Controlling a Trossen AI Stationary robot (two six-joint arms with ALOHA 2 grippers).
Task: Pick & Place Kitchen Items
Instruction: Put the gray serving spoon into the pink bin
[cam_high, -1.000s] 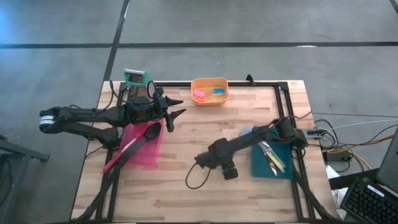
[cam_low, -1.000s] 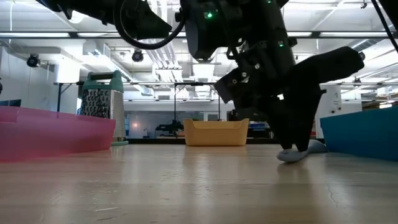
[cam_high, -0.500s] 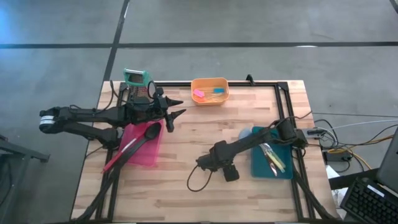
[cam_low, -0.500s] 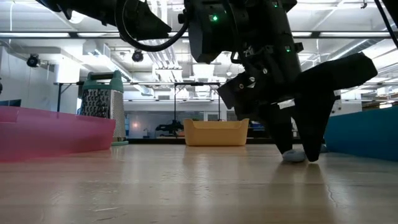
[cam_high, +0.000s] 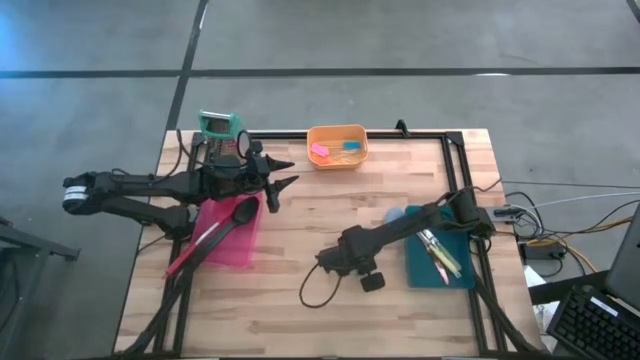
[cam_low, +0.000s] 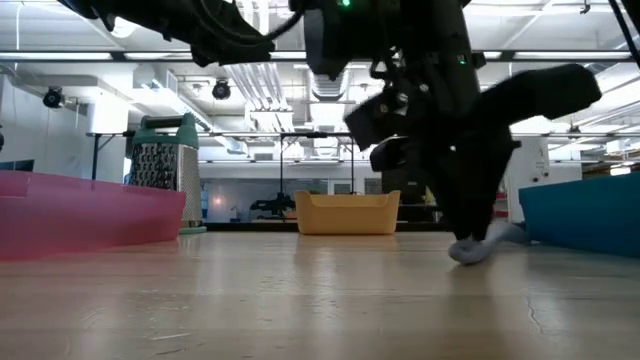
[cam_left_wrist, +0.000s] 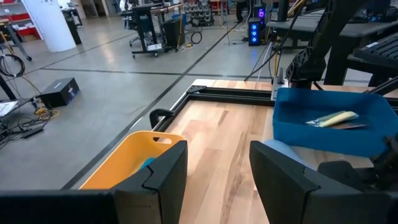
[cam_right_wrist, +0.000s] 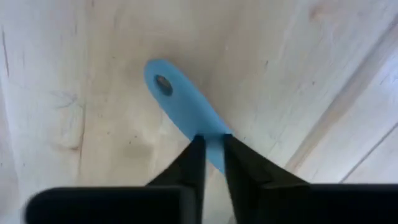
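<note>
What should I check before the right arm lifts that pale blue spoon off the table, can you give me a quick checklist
1. Right gripper closed on the pale-blue spoon handle: ok, fingers pinch it from both sides.
2. Grip position: not ok, it sits near the handle's hole end, so the spoon may tilt.
3. Spoon lifted off the table: not ok, its bowl rests on the wood in the low view.
4. Blue tray has room: ok, a few utensils inside.
5. Left gripper out of the way: ok, open, waiting high above the bare table.
</note>
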